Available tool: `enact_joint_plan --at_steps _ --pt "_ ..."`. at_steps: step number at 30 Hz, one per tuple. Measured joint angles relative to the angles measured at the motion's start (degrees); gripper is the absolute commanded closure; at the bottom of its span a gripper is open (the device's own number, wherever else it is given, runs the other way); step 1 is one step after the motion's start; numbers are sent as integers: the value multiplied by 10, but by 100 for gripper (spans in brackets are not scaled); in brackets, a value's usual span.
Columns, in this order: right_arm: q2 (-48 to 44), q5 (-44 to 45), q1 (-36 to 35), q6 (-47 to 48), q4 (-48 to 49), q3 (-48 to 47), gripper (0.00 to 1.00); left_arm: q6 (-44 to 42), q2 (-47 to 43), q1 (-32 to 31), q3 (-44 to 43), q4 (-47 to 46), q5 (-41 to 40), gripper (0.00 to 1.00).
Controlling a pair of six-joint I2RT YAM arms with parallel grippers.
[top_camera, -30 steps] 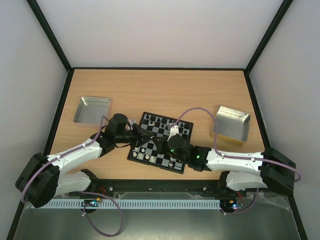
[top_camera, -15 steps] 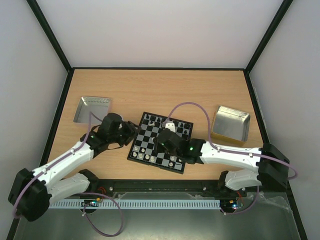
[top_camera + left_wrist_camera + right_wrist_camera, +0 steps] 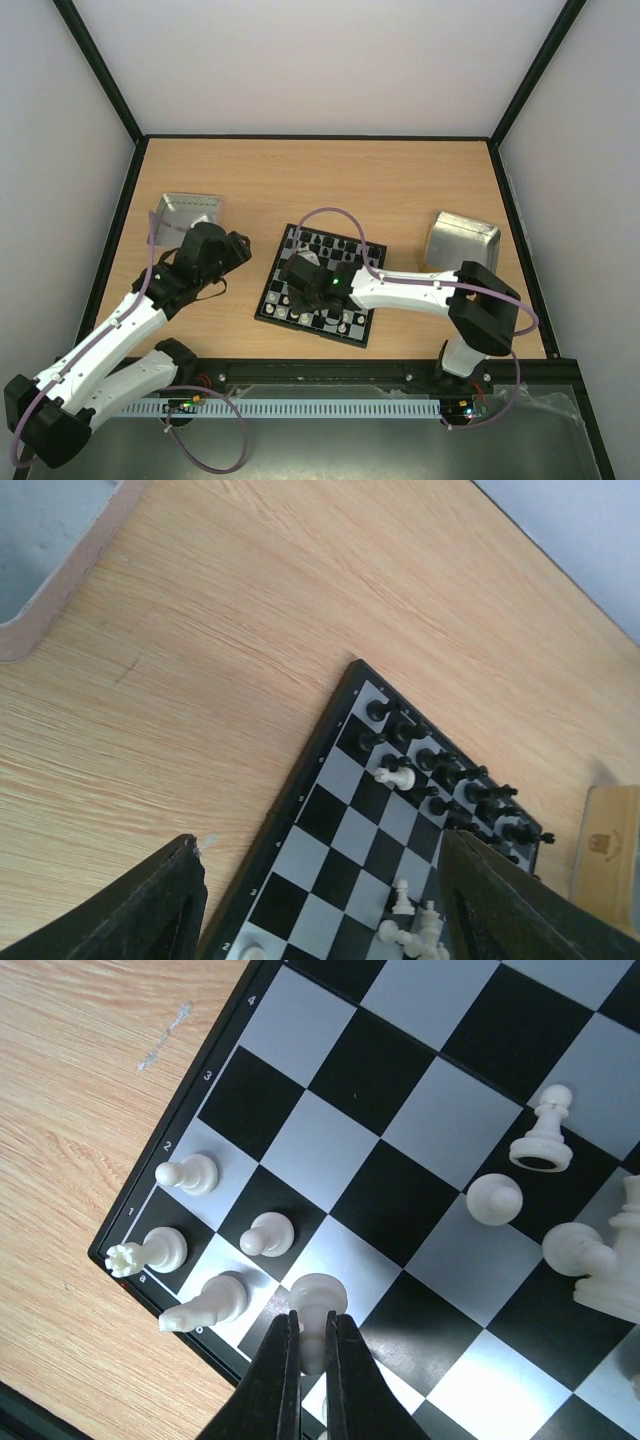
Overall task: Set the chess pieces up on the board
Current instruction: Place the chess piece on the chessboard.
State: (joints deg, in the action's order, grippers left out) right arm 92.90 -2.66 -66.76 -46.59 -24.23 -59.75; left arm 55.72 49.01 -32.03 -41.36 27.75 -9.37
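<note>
Wooden bench in a grey-walled enclosure: chess set partly laid out.

Board [image 3: 318, 290] lies mid-bench, slightly askew, between the left tray [image 3: 187, 210] and the right tray [image 3: 462, 243]. Black pieces [image 3: 440, 775] fill its far rows. White pieces [image 3: 185, 1173] stand at the near-left corner, with others scattered mid-board. Right hand [image 3: 312, 1332] is over that corner, clenched on one white piece [image 3: 318, 1295] at the edge row; whether the piece touches its square cannot be told. Left hand [image 3: 318, 845] hangs off the board's left edge above bare wood, released, fingers wide apart and holding nothing.
</note>
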Motion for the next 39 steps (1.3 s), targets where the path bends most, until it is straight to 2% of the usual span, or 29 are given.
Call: enact_joint_plan --at_steps 17,31,39 --pt "73 -18 0 27 -63 -52 95 -35 8 6 17 5 13 35" --pt "77 -14 0 32 -71 -63 86 -40 20 6 17 3 29 34" --pt "82 -13 0 37 -72 -64 86 -41 21 6 17 2 32 34"
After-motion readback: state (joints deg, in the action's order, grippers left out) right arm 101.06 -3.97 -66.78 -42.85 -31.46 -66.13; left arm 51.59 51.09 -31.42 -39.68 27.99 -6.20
